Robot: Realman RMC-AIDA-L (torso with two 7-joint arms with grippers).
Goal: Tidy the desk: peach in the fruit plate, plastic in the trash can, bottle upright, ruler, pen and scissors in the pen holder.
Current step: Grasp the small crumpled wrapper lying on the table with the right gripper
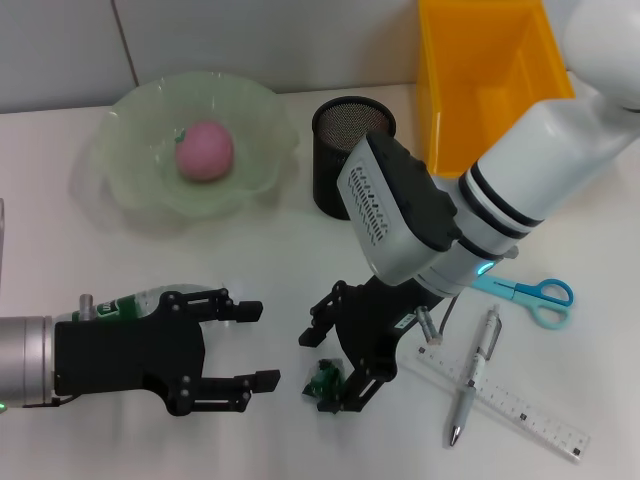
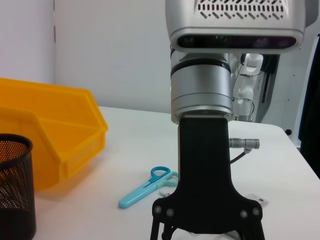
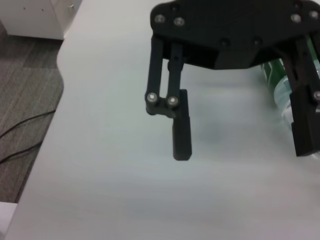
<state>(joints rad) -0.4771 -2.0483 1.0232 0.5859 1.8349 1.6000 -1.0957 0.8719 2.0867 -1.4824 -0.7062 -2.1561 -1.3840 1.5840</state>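
Beside bottle (image 1: 140,300), left gripper (image 1: 255,345) agape

No readable text anywhere (the ruler (image 1: 508,402) bears only tiny tick marks, its numbers too small to read).

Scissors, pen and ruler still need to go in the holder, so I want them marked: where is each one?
scissors (image 1: 530,292): head view, on the blue handles.
pen (image 1: 473,377): head view, mid-barrel, where it crosses the ruler.
ruler (image 1: 530,415): head view, bare clear stretch beyond the pen.
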